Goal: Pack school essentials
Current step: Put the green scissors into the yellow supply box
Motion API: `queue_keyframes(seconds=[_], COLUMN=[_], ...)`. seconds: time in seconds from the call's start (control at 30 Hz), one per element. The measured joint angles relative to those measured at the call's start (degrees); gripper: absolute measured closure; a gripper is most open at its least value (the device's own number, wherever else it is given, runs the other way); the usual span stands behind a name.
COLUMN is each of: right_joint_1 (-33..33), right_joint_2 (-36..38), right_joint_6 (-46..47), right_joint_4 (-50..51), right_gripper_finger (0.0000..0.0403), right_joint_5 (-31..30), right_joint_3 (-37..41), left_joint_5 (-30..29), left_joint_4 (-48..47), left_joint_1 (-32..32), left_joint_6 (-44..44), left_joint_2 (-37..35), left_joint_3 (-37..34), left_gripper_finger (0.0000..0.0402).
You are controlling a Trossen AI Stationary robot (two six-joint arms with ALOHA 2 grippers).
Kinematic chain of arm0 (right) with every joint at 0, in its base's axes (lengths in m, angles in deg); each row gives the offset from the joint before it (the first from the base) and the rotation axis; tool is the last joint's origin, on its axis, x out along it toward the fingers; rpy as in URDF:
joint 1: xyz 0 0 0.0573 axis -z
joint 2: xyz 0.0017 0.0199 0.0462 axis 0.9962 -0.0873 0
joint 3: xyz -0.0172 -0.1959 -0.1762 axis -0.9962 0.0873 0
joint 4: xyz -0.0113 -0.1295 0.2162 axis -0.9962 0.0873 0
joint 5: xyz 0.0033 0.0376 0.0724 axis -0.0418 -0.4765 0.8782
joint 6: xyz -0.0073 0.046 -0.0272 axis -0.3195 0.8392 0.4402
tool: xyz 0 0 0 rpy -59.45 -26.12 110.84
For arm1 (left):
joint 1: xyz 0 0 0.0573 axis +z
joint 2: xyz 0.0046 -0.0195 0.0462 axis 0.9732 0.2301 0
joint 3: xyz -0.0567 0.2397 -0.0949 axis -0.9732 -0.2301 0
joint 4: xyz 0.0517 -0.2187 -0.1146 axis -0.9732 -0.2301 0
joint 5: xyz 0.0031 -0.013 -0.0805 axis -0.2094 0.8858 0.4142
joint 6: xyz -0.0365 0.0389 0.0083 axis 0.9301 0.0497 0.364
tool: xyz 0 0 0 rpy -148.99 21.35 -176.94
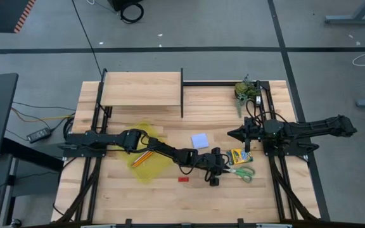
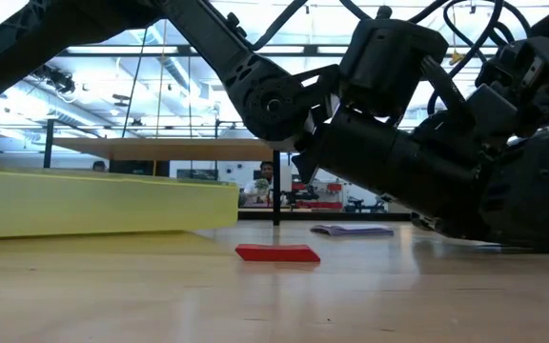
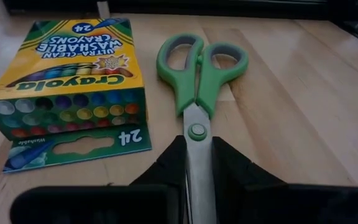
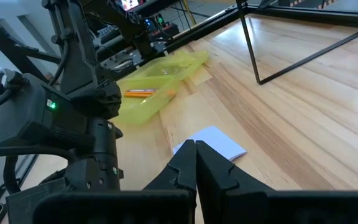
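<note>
Left wrist view, nearest first: the left end effector [image 3: 197, 165] has its two dark fingers [image 3: 166, 165] pinching the blades of the green-handled scissors [image 3: 199, 74], which lie flat on the table [image 3: 291, 106] with their handles pointing away. Just beside them lies the yellow-green crayon box [image 3: 73, 74], closed, its hang tab sticking out and crayon tips printed on its end.

From above, the left arm reaches across the table from the left, its end effector [image 1: 215, 172] low at the scissors [image 1: 243, 172], with the crayon box [image 1: 237, 156] just behind. The tiny red eraser [image 1: 183, 179] lies apart on bare wood — to the left of that end effector. Farther back sits the pale blue square note pad [image 1: 199, 140], and the yellow translucent pouch [image 1: 146, 163] holds the orange pencils [image 1: 144, 157].

The right end effector [image 1: 241, 133] hovers near the note pad — fingers pressed together, nothing between them.
</note>
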Motion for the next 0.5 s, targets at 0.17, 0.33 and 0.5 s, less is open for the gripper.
queue_keyframes(seconds=[0.17, 0.33, 0.5], right_joint_1=[0.0, 0.0, 0.0], right_joint_2=[0.0, 0.0, 0.0], right_joint_6=[0.0, 0.0, 0.0], right_joint_4=[0.0, 0.0, 0.0], right_gripper_finger=[0.0393, 0.0393, 0.0393], right_joint_5=[0.0, 0.0, 0.0], right_joint_3=[0.0, 0.0, 0.0], left_joint_5=[0.0, 0.0, -0.2], left_joint_4=[0.1, 1.0, 1.8], left_joint_1=[0.0, 0.0, 0.0], left_joint_6=[0.5, 0.5, 0.6], left_joint_2=[0.0, -0.4, -0.8], left_joint_3=[0.0, -0.1, -0.2], left_gripper_finger=[0.0354, 0.0354, 0.0354])
